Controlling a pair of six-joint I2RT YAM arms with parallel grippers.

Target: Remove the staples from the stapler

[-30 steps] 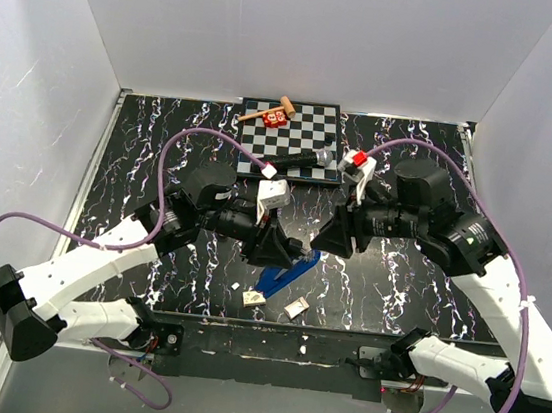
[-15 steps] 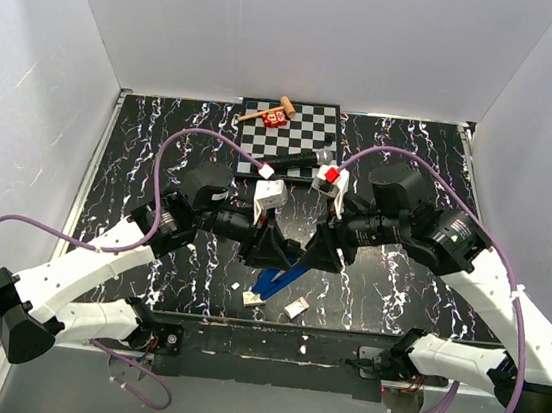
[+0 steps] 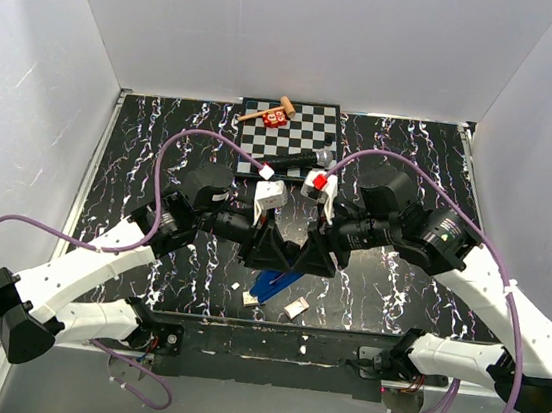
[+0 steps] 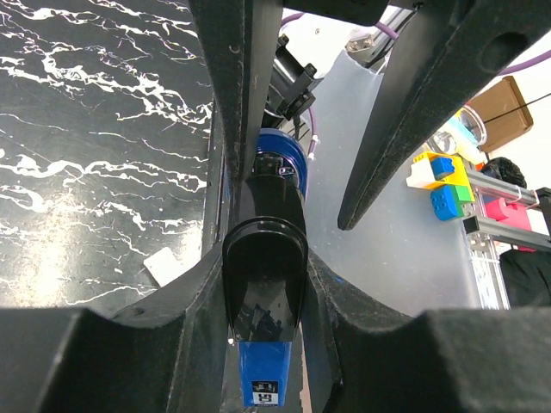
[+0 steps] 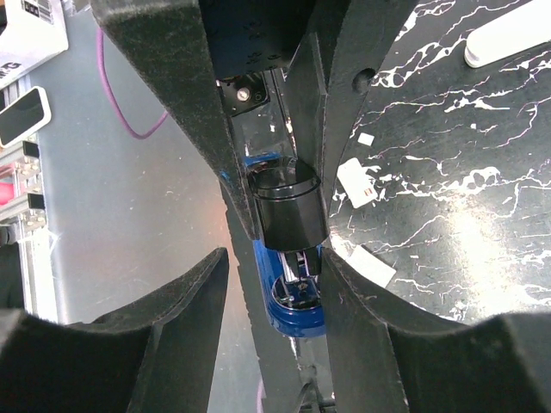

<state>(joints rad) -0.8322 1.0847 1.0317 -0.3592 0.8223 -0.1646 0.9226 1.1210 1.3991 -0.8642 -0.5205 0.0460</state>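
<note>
A checkerboard (image 3: 292, 140) lies at the desk's far edge. On it rest a black microphone (image 3: 297, 158), a small wooden mallet (image 3: 271, 111) and a red block (image 3: 275, 119). White scraps (image 3: 294, 309) sit near the near edge.

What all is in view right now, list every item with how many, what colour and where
stapler: one, royal blue with a black end, table centre near the front, between both pincers
checkerboard: one, black and white, far middle of table
microphone: one, black, lying on the checkerboard's near edge
mallet: one, small and wooden, far left corner of the checkerboard
red block: one, on the checkerboard beside the mallet
white scraps: a few, on the table by the stapler near the front edge
table: one, black with white marbling
left pincer: one, black, closed around the stapler
right pincer: one, black, fingers either side of the stapler's black end; contact unclear
</note>
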